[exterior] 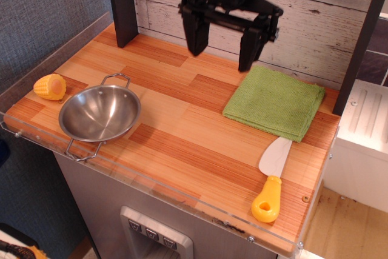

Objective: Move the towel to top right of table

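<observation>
The light-green folded towel (274,102) lies flat at the back right of the wooden table (176,125), close to the back wall. My black gripper (222,51) hangs open and empty in the air above the back middle of the table, to the left of the towel and apart from it. Its two fingers (196,34) point down, spread wide.
A steel bowl (99,113) with wire handles stands at the front left. A yellow corn piece (50,87) lies left of it. A knife with a yellow handle (270,181) lies at the front right, just in front of the towel. Dark posts (123,5) stand at the back corners.
</observation>
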Tool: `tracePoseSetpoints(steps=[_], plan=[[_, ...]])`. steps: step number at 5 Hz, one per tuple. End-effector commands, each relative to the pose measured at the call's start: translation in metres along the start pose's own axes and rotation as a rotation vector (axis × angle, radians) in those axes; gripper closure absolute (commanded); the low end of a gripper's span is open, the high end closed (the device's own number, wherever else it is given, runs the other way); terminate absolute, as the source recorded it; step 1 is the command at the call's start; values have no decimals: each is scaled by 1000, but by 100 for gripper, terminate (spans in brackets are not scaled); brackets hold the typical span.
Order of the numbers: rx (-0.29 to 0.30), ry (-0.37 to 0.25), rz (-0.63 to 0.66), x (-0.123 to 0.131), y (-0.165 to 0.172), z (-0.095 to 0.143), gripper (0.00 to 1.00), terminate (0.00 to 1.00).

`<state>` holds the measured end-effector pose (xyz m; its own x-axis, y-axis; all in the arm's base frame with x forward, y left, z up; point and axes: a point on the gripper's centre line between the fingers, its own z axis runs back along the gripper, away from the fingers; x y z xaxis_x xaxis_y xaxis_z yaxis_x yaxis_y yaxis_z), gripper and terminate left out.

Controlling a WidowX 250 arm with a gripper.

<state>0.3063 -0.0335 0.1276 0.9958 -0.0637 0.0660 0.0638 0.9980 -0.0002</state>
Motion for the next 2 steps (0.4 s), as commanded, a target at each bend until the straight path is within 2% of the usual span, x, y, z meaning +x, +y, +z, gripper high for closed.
tracePoseSetpoints(steps=[1, 2], plan=[[-19, 13, -22, -21, 10, 22, 0, 0], [-19, 13, -22, -21, 10, 22, 0, 100]])
